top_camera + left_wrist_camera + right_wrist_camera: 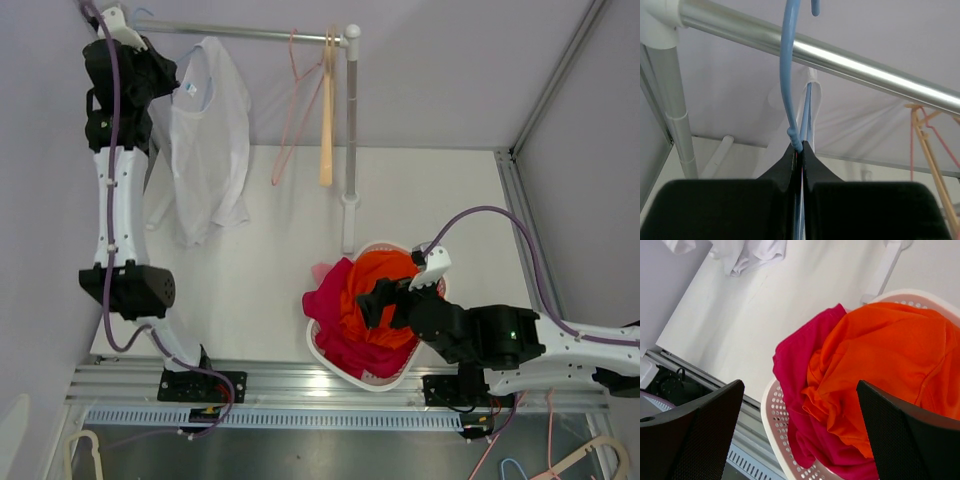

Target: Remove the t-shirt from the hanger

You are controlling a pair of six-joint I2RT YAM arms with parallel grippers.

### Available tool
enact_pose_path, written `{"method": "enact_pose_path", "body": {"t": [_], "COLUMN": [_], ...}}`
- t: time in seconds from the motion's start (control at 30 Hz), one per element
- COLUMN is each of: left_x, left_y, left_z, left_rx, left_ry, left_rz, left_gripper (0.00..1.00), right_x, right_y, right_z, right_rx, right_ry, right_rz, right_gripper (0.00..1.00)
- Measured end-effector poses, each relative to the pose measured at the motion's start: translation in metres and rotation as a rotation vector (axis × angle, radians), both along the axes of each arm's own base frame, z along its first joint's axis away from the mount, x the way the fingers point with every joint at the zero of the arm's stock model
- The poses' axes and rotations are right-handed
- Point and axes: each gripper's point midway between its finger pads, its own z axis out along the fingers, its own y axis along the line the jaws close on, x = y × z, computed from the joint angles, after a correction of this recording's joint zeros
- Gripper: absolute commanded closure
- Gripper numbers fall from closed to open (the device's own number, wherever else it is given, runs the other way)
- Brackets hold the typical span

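Observation:
A white t-shirt (208, 140) hangs on a light blue hanger (788, 85) lifted off the silver rail (250, 34) at the back left. Its neck shows in the left wrist view (811, 100). My left gripper (801, 148) is shut on the blue hanger just below its hook, close under the rail (840, 57). It also shows in the top view (168, 72) beside the shirt's collar. My right gripper (800, 425) is open and empty above the basket's clothes. It also shows in the top view (372, 300).
A white perforated basket (322, 352) at the front holds a red garment (336, 310) and an orange one (385, 272). A pink hanger (292, 110) and a wooden hanger (326, 110) hang bare on the rail. The rack's upright post (350, 130) stands mid-table.

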Motion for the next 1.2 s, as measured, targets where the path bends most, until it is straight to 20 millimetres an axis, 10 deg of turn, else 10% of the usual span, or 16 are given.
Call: {"method": "enact_pose_path", "body": {"t": [0.23, 0.4, 0.77, 1.0, 1.07, 1.1, 1.2], "left_x": [-0.090, -0.118, -0.157, -0.200, -0.208, -0.212, -0.216], "left_y": [-0.017, -0.024, -0.053, -0.045, -0.043, -0.042, -0.040], "left_z": [0.055, 0.077, -0.018, -0.006, 0.001, 0.004, 0.008], "left_rx": [0.002, -0.021, -0.112, -0.138, -0.145, -0.148, -0.151], "left_ry": [-0.146, -0.199, 0.048, -0.007, -0.032, -0.041, -0.054], "left_rz": [-0.032, -0.037, 0.069, 0.120, 0.128, 0.131, 0.133], "left_gripper": [1.00, 0.99, 0.99, 0.99, 1.00, 0.99, 0.99], "right_x": [0.010, 0.008, -0.013, -0.008, -0.003, -0.001, 0.001], "right_y": [0.022, 0.063, 0.226, 0.294, 0.309, 0.316, 0.333], "right_z": [0.018, 0.034, 0.047, 0.069, 0.078, 0.080, 0.075], "right_rx": [-0.034, -0.086, -0.075, 0.053, 0.086, 0.095, 0.114], "right_ry": [-0.083, -0.163, -0.364, -0.424, -0.442, -0.451, -0.428], "right_rz": [0.053, 0.193, 0.597, 0.683, 0.679, 0.678, 0.695], "right_gripper": [0.00, 0.01, 0.01, 0.00, 0.21, 0.78, 1.00]}}
